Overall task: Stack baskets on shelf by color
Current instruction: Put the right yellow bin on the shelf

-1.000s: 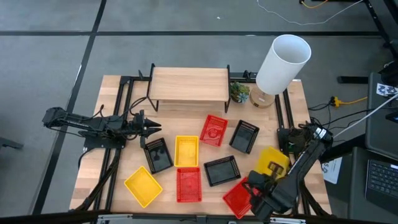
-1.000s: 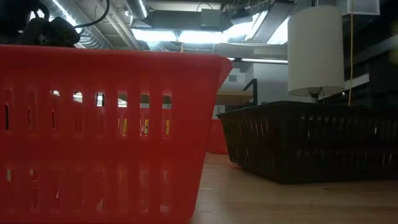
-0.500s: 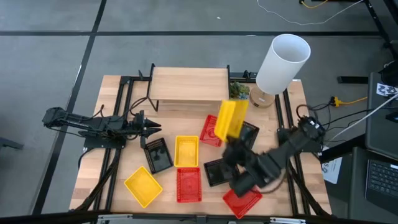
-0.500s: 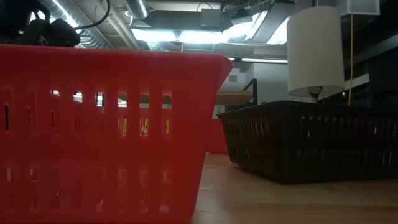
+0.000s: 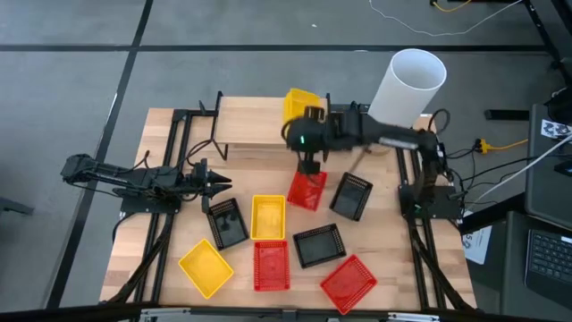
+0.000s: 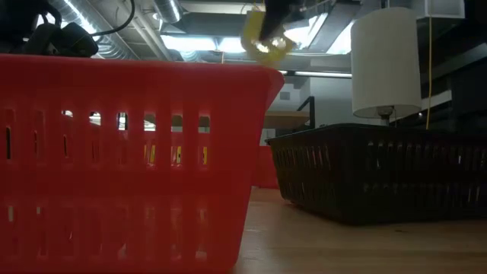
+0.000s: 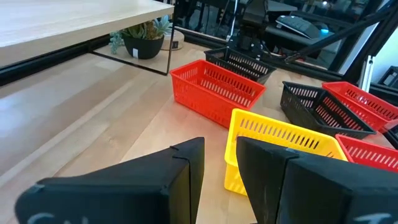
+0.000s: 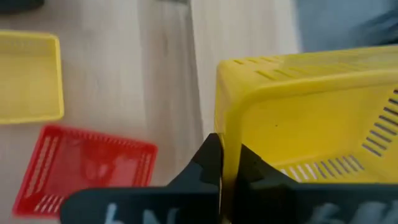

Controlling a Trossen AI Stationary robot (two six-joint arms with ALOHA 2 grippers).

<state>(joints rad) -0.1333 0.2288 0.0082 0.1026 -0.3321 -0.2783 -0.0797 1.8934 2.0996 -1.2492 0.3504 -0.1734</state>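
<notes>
My right gripper (image 5: 305, 116) is shut on a yellow basket (image 5: 301, 101) and holds it in the air over the right part of the light-wood shelf (image 5: 259, 121). The low view shows this basket (image 6: 265, 32) high up. On the table lie two yellow baskets (image 5: 268, 217) (image 5: 206, 266), three red ones (image 5: 307, 188) (image 5: 272, 266) (image 5: 349, 282) and three black ones (image 5: 225, 221) (image 5: 350, 196) (image 5: 319, 245), each on its bottom. My left gripper (image 5: 222, 185) waits at the table's left, narrowly open, touching nothing (image 7: 221, 165). My right gripper (image 8: 229, 155) pinches the yellow basket's side wall at its rim (image 8: 227, 127), one finger (image 8: 211, 158) on each face of the wall. The basket (image 8: 311, 106) is lifted clear and stands tipped on edge beyond the fingers, above the shelf.
A lamp with a white shade (image 5: 407, 85) and a small potted plant (image 5: 344, 132) stand by the shelf's right end. Black frame rails run along both table sides (image 5: 174, 152). A red basket (image 6: 129, 160) and a black one (image 6: 380, 171) fill the low view.
My right arm has swung from the table's near right corner up and toward the far edge, carrying the yellow basket. The basket has gone from the air above the table's right side, over the red and black baskets, to above the shelf's right part, tipped on edge.
</notes>
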